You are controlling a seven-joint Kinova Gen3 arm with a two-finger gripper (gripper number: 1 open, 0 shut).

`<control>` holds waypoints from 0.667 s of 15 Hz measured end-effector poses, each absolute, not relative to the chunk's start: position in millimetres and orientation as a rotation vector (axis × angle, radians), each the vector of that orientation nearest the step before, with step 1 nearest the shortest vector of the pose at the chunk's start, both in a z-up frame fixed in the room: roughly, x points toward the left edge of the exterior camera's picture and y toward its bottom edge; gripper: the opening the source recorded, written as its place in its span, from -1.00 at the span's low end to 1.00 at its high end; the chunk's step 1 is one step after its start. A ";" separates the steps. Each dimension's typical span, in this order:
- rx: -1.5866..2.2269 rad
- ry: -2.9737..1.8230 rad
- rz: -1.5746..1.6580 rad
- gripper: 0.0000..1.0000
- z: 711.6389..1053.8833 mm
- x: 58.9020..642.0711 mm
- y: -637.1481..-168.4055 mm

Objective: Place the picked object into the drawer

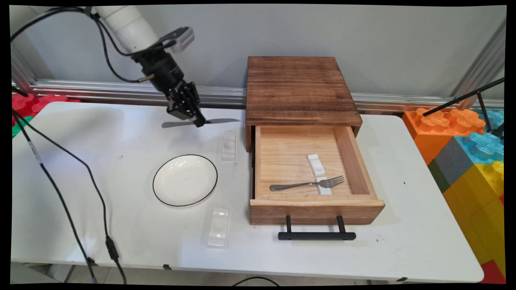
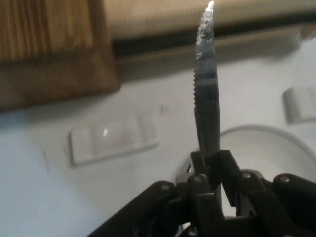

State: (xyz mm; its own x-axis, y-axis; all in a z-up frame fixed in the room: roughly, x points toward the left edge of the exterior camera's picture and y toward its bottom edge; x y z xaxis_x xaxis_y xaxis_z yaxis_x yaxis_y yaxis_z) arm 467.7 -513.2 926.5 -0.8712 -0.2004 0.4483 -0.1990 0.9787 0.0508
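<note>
Your gripper is holding the knife level in clenched jaws, above the desk beside the rest. Keep it level and clear of the box.

Bare table left of plate; rests and open drawer crowd right.

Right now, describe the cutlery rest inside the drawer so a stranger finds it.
Start at the wooden box and its pulled-out drawer. On the drawer floor lies a white rest, just behind a fork. The two other rests lie outside on the table.
</note>
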 end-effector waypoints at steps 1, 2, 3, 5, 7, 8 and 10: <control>0.287 -2.652 -0.002 -1.00 934.1 458.4 -510.8; 0.293 -2.645 0.000 -1.00 941.4 449.2 -508.5; 0.298 -2.637 0.002 -1.00 949.7 436.1 -505.6; 0.299 -2.625 0.006 -1.00 959.6 416.9 -502.3; 0.298 -2.612 0.013 -1.00 969.3 390.8 -498.7; 0.295 -2.607 0.017 -1.00 972.8 376.1 -497.6; 0.291 -2.603 0.023 -1.00 975.7 355.3 -495.8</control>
State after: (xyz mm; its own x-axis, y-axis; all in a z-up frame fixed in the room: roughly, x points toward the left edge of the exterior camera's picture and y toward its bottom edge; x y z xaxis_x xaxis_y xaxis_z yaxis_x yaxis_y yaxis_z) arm 355.3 -495.8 975.7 -0.8437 -0.2018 0.4974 -0.2104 0.9768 0.0394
